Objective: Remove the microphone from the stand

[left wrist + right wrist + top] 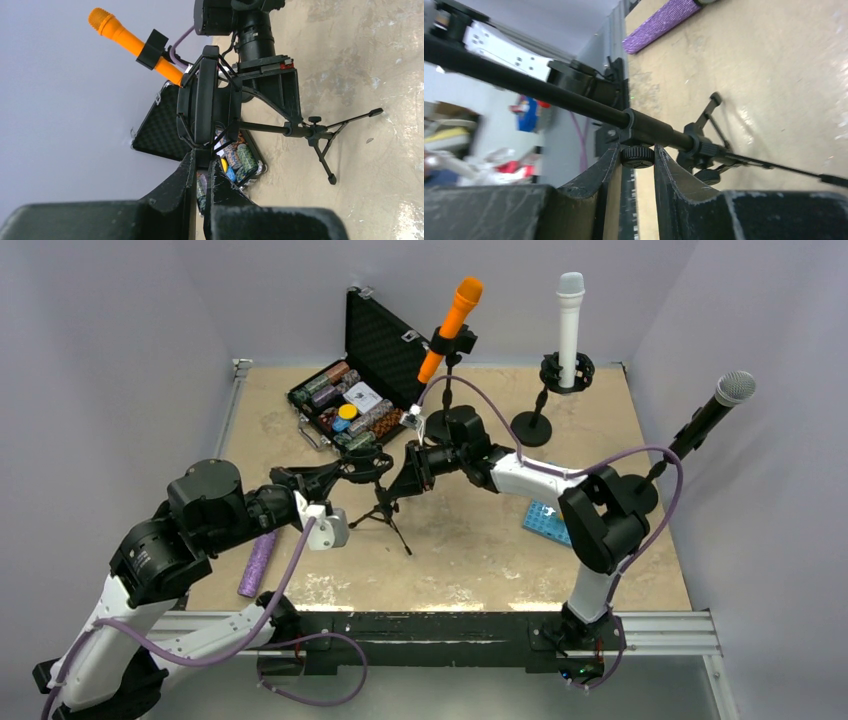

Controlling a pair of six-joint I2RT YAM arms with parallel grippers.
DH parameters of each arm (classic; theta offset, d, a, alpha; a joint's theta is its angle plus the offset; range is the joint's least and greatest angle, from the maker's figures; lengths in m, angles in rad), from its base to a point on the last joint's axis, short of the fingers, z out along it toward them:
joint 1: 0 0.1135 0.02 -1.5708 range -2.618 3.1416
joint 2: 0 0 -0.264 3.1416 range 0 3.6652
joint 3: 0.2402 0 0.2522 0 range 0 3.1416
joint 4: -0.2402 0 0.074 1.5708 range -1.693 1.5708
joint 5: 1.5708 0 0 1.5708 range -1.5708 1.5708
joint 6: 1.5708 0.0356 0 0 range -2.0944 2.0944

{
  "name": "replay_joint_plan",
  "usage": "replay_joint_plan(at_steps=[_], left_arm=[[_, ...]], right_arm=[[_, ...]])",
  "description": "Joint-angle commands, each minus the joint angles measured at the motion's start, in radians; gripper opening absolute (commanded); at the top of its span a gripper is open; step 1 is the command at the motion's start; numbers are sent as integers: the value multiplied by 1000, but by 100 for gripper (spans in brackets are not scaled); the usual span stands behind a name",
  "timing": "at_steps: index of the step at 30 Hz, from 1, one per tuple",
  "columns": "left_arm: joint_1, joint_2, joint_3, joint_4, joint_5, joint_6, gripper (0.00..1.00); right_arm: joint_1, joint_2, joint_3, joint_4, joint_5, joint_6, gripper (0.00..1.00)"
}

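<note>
Top external view shows what seems to be the purple glittery cylindrical microphone [258,562] lying flat on the tan table [480,560], off the small black tripod stand [385,508]. Its long axis runs near-to-far beside the left arm and on the near side of both grippers, so that arm is nearer. In the wrist views, the left gripper [200,161] is pinched fully closed on the rim of the black ring-shaped shock mount [205,95], which looks empty, and the right gripper [637,152] is clamped narrowly on the stand's pole knob [637,156].

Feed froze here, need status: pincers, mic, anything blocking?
Left pincer shut on shock mount. Right pincer clamps tripod stand at its knob. Purple microphone lies on table, off stand. Nothing blocking.
</note>
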Motion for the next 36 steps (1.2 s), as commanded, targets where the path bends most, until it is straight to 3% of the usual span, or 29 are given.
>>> replay_joint_plan(at_steps=[1,7,11,16,18,22,23,26,28,33,36], left_arm=[[-1,-16,28,35,-77,-13,0],[4,-28,30,24,-95,-26,0],[5,-30,43,6,-101,-23,0],[6,-42,40,-14,-104,-29,0],[6,-49,28,-14,-105,-28,0],[8,-53,15,-12,-105,-28,0],[6,-53,14,-11,-104,-27,0],[7,-56,5,-11,-97,-27,0],[8,-60,3,-10,-90,-28,0],[8,-70,-1,-10,-54,-6,0],[8,-78,-8,-8,-26,21,0]], right_arm=[[40,-112,-14,-32,78,-363,0],[105,-210,-94,-93,172,-767,0],[152,-292,-199,-39,272,-1032,0],[224,-369,-354,150,415,-1379,0],[259,-377,-425,234,453,-1591,0],[276,-335,-573,566,465,-1820,0],[279,-322,-584,613,468,-1837,9],[286,-317,-588,649,509,-1797,56],[286,-369,-579,566,514,-1756,73],[285,-569,-530,161,531,-1562,85],[257,-647,-463,-78,551,-1284,85]])
